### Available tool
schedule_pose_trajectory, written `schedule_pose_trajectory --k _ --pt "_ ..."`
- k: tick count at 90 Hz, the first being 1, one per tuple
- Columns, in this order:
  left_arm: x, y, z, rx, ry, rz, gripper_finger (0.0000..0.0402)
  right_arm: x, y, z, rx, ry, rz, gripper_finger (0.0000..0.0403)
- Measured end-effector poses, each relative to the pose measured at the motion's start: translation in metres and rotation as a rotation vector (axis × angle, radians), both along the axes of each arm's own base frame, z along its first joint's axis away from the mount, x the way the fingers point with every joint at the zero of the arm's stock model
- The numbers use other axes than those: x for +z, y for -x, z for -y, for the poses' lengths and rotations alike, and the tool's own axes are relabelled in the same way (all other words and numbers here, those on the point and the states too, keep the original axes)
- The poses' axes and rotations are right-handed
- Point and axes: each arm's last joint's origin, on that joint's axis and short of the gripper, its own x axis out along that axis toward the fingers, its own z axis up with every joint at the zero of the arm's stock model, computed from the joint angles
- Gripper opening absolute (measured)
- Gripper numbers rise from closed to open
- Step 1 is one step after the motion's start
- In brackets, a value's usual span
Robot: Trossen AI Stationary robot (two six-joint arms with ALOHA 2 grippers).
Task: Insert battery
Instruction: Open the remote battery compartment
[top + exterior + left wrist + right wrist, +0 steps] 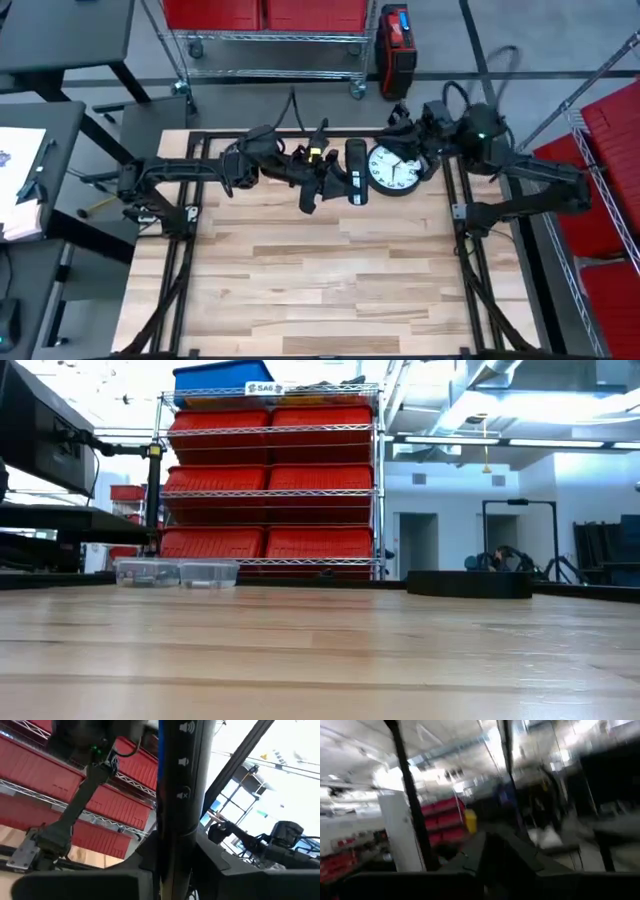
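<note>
A dark remote control (181, 795) is standing upright between the left end effector's (172, 880) fingers, blocking red shelving bins (55, 765) and the other arm (75, 815) behind.

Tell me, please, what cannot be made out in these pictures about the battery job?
- Battery: not identifiable in any view.
- Clock: only its face shows from above; any battery slot is hidden.
- Left gripper: it holds the remote, which covers the middle of the left wrist view.
- Right gripper: fingers hidden from above; right wrist view blurred.
</note>
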Motion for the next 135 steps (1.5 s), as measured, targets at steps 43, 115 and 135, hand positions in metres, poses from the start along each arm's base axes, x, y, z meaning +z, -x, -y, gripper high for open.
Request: schedule_pose_trajectory --k 43,115,135 --pt "-0.015 -0.002 -0.006 0.052 -0.026 -0.165 0.0054 -0.004 0.002 -0.011 0.021 -0.06 -0.214 0.0235" --pt "-0.036 -0.003 -0.011 0.165 -0.056 -0.368 0.0067 -0.028 -0.034 0.001 -0.018 -0.064 -0.302 0.0061" --pt "-0.045 -0.002 -0.013 0.209 -0.08 -0.454 0.0071 -0.035 -0.033 0.007 -0.084 -0.034 -0.368 0.0061"
